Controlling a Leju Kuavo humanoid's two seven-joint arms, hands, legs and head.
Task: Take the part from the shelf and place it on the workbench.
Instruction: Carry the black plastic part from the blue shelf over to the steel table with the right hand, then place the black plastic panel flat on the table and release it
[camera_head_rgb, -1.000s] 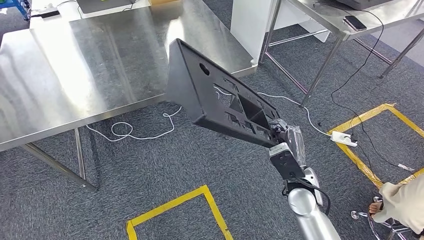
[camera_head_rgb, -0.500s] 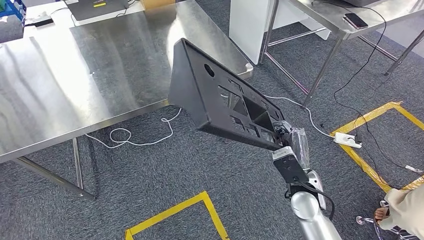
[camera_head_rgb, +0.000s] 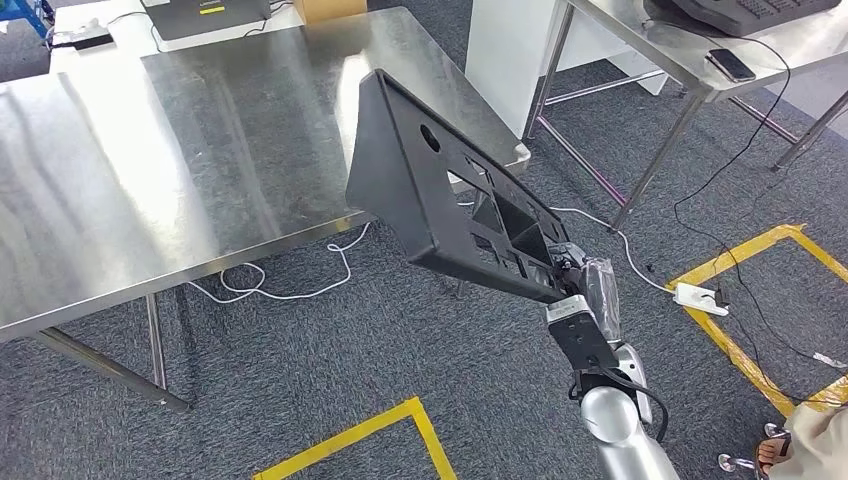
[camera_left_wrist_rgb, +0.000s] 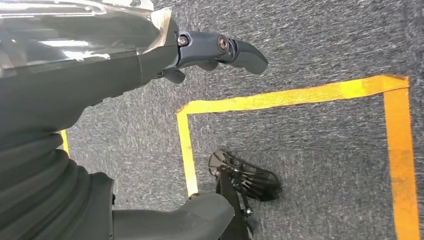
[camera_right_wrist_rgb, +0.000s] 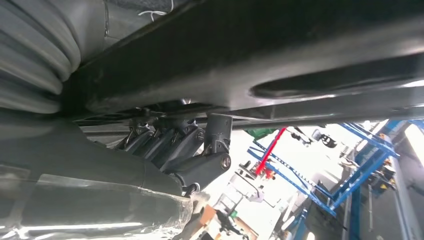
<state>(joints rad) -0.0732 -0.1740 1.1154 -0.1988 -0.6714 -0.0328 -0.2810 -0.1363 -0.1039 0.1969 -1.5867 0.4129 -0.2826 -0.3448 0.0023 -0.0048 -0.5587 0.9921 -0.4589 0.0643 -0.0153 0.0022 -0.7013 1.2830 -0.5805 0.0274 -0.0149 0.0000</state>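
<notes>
A: Where is the part (camera_head_rgb: 440, 205)?

B: Centre of the head view — a long black frame with cut-outs, tilted up. Its upper end overlaps the near edge of the steel bench (camera_head_rgb: 180, 150) in the upper left; its lower end sits in the right hand (camera_head_rgb: 570, 275), lower right of centre.

A: Is that hand closed on it?

B: Yes. In the right wrist view the dark fingers (camera_right_wrist_rgb: 200, 150) curl up against the part's underside.

A: The left hand (camera_left_wrist_rgb: 210, 52)?

B: Its fingers are loosely extended, holding nothing, above grey carpet and yellow tape (camera_left_wrist_rgb: 300, 95).

A: Anything else?

B: A white cable (camera_head_rgb: 290, 290) lies coiled under the bench — and a phone (camera_head_rgb: 732, 65) lies on the table (camera_head_rgb: 690, 60) upper right.
</notes>
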